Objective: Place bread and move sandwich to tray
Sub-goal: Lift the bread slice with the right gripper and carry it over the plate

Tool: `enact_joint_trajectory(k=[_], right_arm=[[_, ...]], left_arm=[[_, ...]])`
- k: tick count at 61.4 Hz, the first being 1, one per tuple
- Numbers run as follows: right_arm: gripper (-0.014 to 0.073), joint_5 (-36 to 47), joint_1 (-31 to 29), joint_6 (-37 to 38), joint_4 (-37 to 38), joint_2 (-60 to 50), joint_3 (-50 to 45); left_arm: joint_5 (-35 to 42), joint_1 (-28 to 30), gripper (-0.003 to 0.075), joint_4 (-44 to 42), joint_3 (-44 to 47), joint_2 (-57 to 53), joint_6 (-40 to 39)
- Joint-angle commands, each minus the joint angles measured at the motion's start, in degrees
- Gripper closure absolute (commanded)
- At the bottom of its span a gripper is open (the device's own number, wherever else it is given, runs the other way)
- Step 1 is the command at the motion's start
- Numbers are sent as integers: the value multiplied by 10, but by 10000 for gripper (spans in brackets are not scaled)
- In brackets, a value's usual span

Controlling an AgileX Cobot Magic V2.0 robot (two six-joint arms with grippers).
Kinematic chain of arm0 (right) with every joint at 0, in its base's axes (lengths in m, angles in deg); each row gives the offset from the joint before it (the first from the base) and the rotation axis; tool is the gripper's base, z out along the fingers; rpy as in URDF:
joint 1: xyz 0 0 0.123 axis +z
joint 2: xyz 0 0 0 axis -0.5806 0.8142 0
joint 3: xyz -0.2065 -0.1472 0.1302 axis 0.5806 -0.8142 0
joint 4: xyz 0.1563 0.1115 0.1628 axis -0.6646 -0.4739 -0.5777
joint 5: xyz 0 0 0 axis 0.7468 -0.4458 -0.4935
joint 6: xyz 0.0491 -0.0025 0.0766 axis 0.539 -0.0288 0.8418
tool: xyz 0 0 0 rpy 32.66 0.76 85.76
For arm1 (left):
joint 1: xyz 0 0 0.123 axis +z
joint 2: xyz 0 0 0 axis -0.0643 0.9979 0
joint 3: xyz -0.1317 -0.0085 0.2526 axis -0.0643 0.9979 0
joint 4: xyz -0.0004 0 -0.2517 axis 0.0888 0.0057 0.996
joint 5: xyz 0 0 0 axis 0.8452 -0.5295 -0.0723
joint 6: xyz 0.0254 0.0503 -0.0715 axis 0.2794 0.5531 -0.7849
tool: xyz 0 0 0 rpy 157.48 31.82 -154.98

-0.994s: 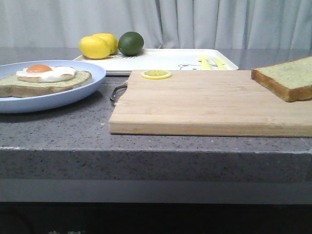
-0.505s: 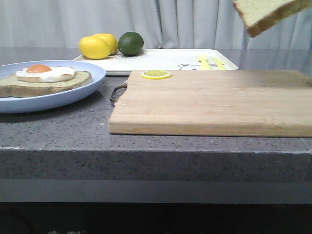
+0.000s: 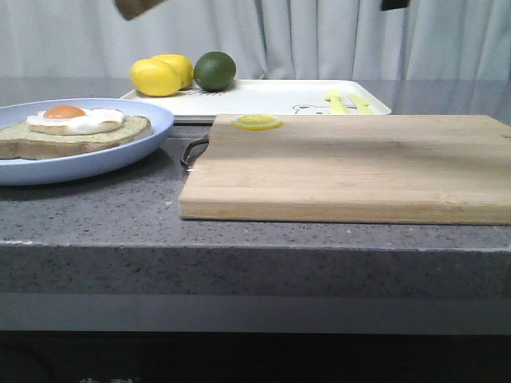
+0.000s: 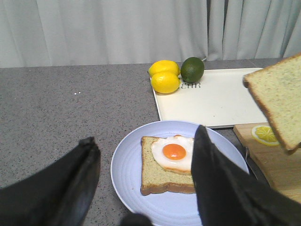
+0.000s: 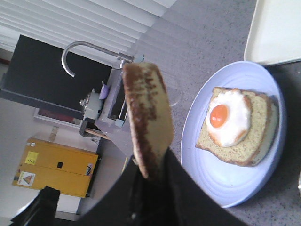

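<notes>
Right wrist view shows my right gripper (image 5: 149, 176) clenched on the bread (image 5: 146, 125), pinching one lower edge so the thick slice stands on end above the pale blue plate (image 5: 202, 186). My worry is that narrow grip: the slice could pivot or slip, land crooked, or knock the fried egg (image 5: 228, 117) off the lower slice (image 5: 254, 141). In the front view only a brown corner of the bread (image 3: 140, 7) shows at the top edge, high above the plate (image 3: 120, 155), so I judge the drop height poorly from there.

My left gripper (image 4: 141, 179) hangs over the near side of the plate with its fingers spread and nothing between them. I see it as the likeliest thing to clash with the right arm coming down.

The plate sits beside the wooden cutting board (image 3: 343, 167), with little gap and a metal handle (image 3: 192, 150) between them. Beyond the board, the white tray (image 3: 263, 97) holds two lemons (image 3: 160, 76) and a lime (image 3: 214, 70) at its left end and yellow cutlery (image 3: 345, 102) at its right; the middle looks bare.
</notes>
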Motion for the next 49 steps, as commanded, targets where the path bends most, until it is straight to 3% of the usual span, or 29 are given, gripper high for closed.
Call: enact_joint_trajectory(k=[1,13,27,49], right_arm=[[527,52,52,-47,-107,-5,29],[527,86,117,-27,-107,72,112],[527,149,170,92,-107,161,200],[527,252,208,168,-107,238,253]], left_arm=[[48,-5,301,-4,-14,8,-1],[48,-5,301,-4,-14,8,-1],[48,-5,301,-4,-14,8,-1],[50,-5,301,-4,-10,8,-1]])
